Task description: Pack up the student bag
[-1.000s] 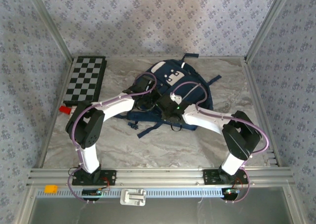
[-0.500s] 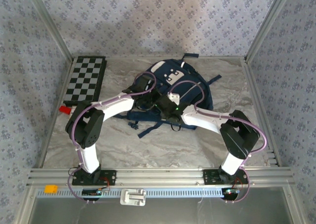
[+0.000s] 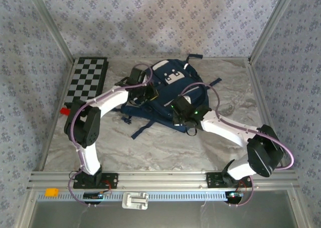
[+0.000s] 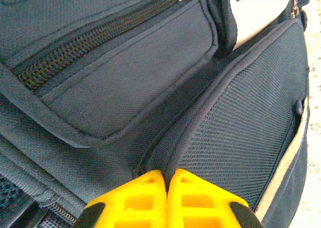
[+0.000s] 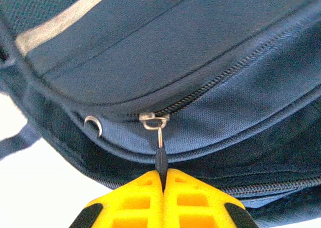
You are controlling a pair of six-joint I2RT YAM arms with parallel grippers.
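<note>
The student bag (image 3: 168, 87), navy blue with white patches, lies flat at the back middle of the table. My left gripper (image 3: 150, 93) sits on its left side. In the left wrist view that gripper (image 4: 166, 177) is shut, pinching a fold of navy fabric beside a mesh panel (image 4: 246, 127). My right gripper (image 3: 181, 118) is at the bag's near edge. The right wrist view has this gripper (image 5: 164, 174) shut on the dark zipper pull (image 5: 160, 156), which hangs from a metal slider (image 5: 153, 120) on a closed zipper.
A checkered board (image 3: 88, 80) lies at the back left, with a small red object (image 3: 65, 111) near its front corner. Dark bag straps (image 3: 143, 130) trail onto the marble table (image 3: 165, 152). Metal frame rails (image 3: 160, 178) border the near edge.
The right gripper has shut on the zipper pull, and its arm has stretched out with the elbow swung right. The bag has turned and shifted a little. The left gripper moved back.
</note>
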